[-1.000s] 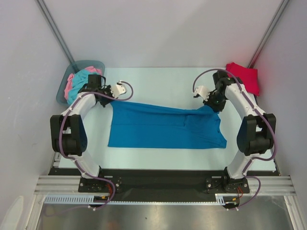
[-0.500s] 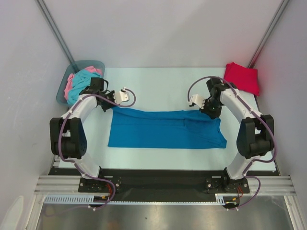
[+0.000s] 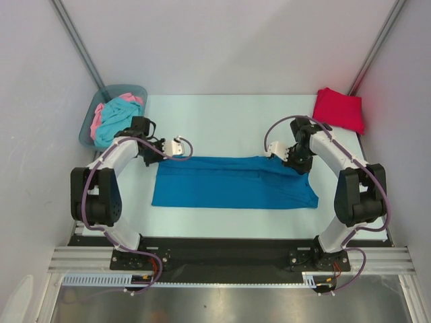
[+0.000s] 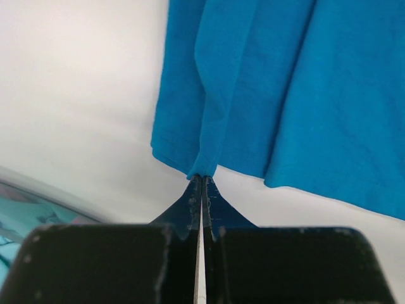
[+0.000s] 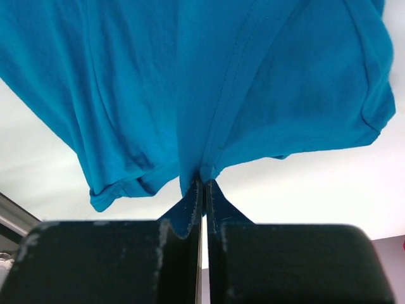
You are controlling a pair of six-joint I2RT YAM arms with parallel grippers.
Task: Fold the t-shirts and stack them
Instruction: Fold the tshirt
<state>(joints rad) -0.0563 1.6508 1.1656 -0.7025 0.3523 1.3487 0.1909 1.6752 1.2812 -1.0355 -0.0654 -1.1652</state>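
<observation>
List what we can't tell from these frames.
- Top view: shirt count in the bin; turquoise cloth and pink cloth overlap.
- Wrist views: how many blue t-shirt layers the left end effector and right end effector pinch; the closed grip covers them.
- Top view: red t-shirt folds; too small.

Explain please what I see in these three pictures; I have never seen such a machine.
These are two robot arms bolted to a table. One picture looks down from above; the other two come from a camera on each wrist. A blue t-shirt lies spread on the table, a red t-shirt lies at the far right corner, and a bin at the far left holds turquoise and pink cloth. The left gripper and the right gripper are both shut, each pinching an edge of the blue t-shirt.
</observation>
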